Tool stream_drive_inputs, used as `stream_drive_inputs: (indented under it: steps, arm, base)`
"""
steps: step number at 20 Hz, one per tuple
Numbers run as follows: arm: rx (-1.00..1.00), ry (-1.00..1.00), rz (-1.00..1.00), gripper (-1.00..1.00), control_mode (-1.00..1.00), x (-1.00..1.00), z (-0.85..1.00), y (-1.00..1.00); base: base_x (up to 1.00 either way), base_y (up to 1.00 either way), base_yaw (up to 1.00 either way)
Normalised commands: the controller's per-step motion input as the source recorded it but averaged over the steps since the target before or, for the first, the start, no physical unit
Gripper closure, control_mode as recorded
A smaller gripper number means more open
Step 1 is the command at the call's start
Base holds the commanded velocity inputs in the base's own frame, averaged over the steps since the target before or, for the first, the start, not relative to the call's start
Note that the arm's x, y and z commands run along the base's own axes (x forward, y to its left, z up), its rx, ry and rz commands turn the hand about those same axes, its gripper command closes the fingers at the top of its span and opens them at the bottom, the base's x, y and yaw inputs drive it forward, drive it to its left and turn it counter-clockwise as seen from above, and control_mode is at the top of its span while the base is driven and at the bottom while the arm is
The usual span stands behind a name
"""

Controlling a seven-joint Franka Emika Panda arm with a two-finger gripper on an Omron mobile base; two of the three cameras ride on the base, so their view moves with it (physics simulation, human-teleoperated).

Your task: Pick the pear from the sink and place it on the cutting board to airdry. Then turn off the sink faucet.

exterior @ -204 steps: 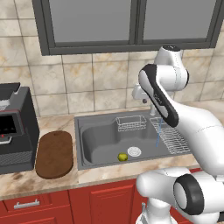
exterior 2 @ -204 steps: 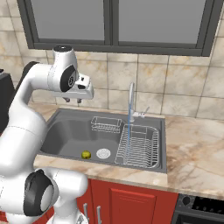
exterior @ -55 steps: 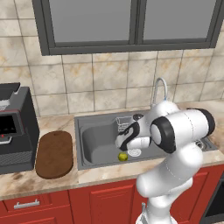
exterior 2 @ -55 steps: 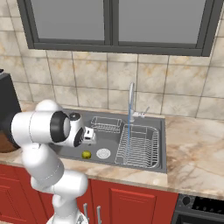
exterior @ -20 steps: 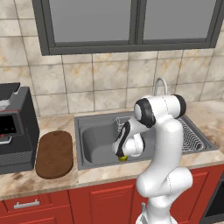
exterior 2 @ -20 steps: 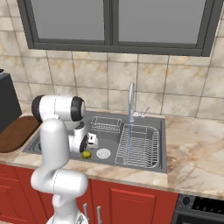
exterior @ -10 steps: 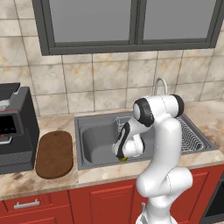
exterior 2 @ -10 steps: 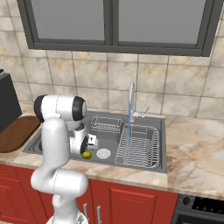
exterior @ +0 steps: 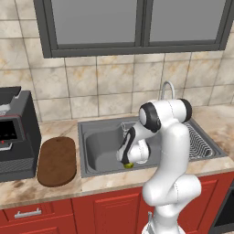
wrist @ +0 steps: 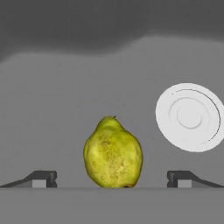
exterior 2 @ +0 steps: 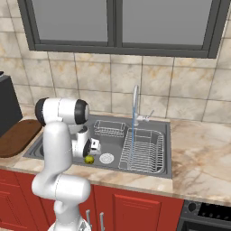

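Note:
The yellow-green pear (wrist: 113, 152) rests on the floor of the dark grey sink (exterior: 98, 147), close to its front wall. My gripper (wrist: 113, 179) hangs low in the basin, open, with one fingertip on each side of the pear and a gap to both. From the base cameras the pear (exterior: 129, 165) (exterior 2: 89, 159) peeks out just below the hand. The brown cutting board (exterior: 57, 160) (exterior 2: 17, 135) lies on the counter left of the sink. The silver sink faucet (exterior 2: 135, 104) arches over the basin with a thin blue stream falling from it.
A white round drain (wrist: 189, 117) (exterior 2: 106, 158) sits right beside the pear. A wire drying rack (exterior 2: 144, 151) fills the sink's right half and a small wire basket (exterior 2: 109, 128) hangs at the back. A black appliance (exterior: 16, 130) stands left of the board.
Over the last second the hand has drawn up and back a little from the pear and stayed open. The pear has not moved.

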Motion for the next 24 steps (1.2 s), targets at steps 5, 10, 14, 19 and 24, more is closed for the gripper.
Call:
stream_drive_inputs:
  steps: [5,10,14,19,24]
  arm:
    - [0.00,0.10,0.00,-1.00,-1.00,0.00,-0.08,0.00]
    - [0.00,0.08,0.00,-1.00,-1.00,0.00,-0.07,0.00]
    - [0.00,0.04,0.00,-1.00,-1.00,0.00,-0.08,0.00]
    - [0.00,0.02,0.00,-1.00,-1.00,0.00,-0.13,0.00]
    - [0.00,0.02,0.00,-1.00,-1.00,0.02,-0.19,0.00]
  base:
    - [0.00,0.00,0.00]
    - [0.00,0.00,0.00]
    - [0.00,0.00,0.00]
    - [0.00,0.00,0.00]
    - [0.00,0.00,0.00]
